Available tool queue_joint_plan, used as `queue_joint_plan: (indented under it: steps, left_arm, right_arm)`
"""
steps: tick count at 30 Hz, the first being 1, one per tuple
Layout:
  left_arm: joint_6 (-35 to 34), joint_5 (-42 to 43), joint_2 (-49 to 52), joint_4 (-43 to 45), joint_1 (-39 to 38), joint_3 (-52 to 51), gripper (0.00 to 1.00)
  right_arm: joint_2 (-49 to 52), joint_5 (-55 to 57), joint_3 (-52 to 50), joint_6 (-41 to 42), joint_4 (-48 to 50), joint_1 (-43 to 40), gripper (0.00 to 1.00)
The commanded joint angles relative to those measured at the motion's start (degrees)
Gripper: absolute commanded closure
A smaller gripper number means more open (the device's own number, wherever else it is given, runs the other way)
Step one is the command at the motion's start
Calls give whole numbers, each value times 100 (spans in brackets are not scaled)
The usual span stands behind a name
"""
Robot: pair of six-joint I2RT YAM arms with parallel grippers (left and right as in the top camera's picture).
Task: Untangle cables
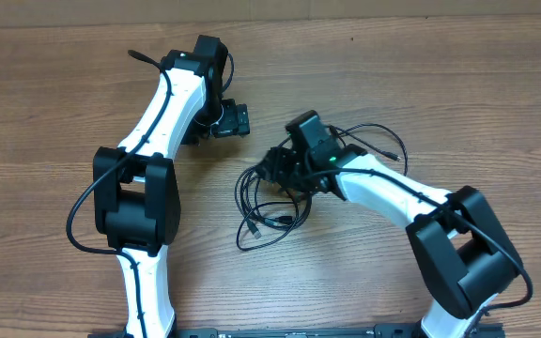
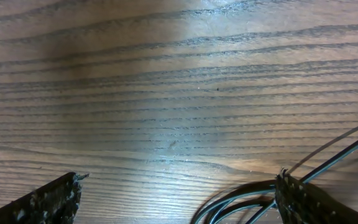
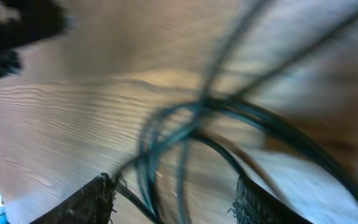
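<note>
Both parted, left end effector point(image 2: 178, 186) wide over table point(image 2: 179, 74), right end effector point(image 3: 173, 186) narrower around cables point(image 3: 201, 104)

— Where could a gripper pass?
— Along the far edge of the table point(image 1: 421, 56), and across the near strip between the two arm bases. It's bare wood in both places.
— And the centre?
— Blocked. The cables point(image 1: 269, 205) sprawl there, with loops reaching past the right arm point(image 1: 383, 188). The right gripper point(image 1: 282, 169) is in the tangle, strands crossing between its parted fingers.
— The left side?
— The left arm point(image 1: 167, 103) slants across it. The left gripper point(image 1: 231, 120) has its fingers spread wide over bare wood, with cords running by one fingertip.
</note>
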Motion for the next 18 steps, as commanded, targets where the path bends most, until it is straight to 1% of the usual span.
queue_joint_plan:
  steps: [1, 4, 9, 12, 14, 17, 18]
  left_arm:
    - [-81, 63, -136, 22, 15, -15, 0]
    - [-81, 63, -136, 22, 15, -13, 0]
    - [-81, 63, -136, 22, 15, -15, 1]
    - [-81, 63, -136, 22, 15, -15, 0]
    - [-81, 63, -136, 22, 15, -15, 0]
    - [-81, 63, -136, 22, 15, -15, 0]
    - [-81, 63, -133, 22, 15, -15, 0]
  right_arm:
    - [76, 734, 13, -2, 310, 160, 41]
    - [146, 1287, 13, -2, 505, 256, 42]
    - [219, 1349, 13, -66, 573, 284, 51]
    - [212, 1338, 26, -66, 581, 229, 50]
    - [144, 1139, 57, -90, 579, 160, 50]
    - [-28, 433, 184, -542, 621, 24, 43]
    - [-81, 299, 236, -671, 623, -20, 42]
